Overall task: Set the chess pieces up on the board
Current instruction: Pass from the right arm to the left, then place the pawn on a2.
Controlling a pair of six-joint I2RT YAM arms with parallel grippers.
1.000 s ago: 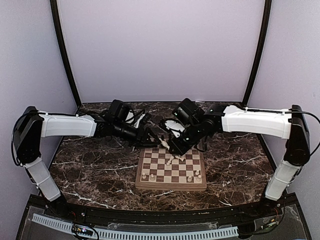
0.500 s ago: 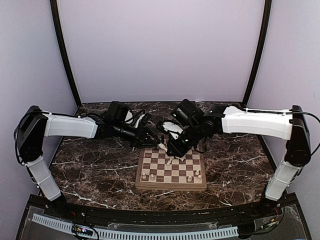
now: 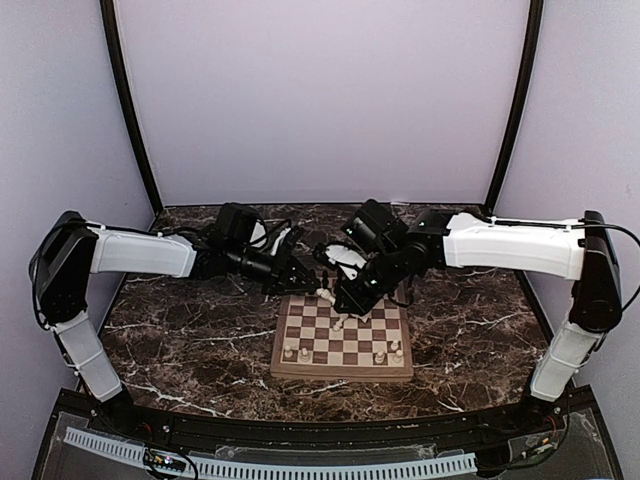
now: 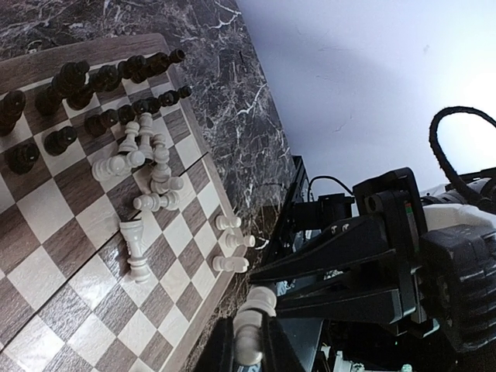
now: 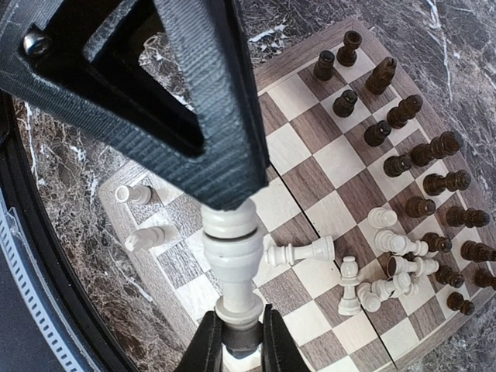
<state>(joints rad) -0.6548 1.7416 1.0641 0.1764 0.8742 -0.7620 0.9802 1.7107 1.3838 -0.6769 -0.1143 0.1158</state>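
Above the far left part of the board [image 3: 342,342], both grippers hold one cream-white chess piece [image 5: 232,256]. My right gripper [image 5: 235,333] is shut on its base. My left gripper [image 4: 249,339] is shut on its other end [image 4: 252,329] and shows as a black wedge [image 5: 198,116] in the right wrist view. In the top view the two grippers meet at the piece [image 3: 326,293]. Several white pieces [image 4: 151,174] lie tipped in a heap on the board, beside rows of dark pieces [image 4: 93,81]. A few white pieces [image 3: 296,351] stand on the near row.
The board rests on a dark marble table [image 3: 190,345]. Black cables [image 4: 457,147] loop off the right arm.
My left gripper has reached right to the white piece and shut on its free end. The right gripper has kept its hold and barely moved.
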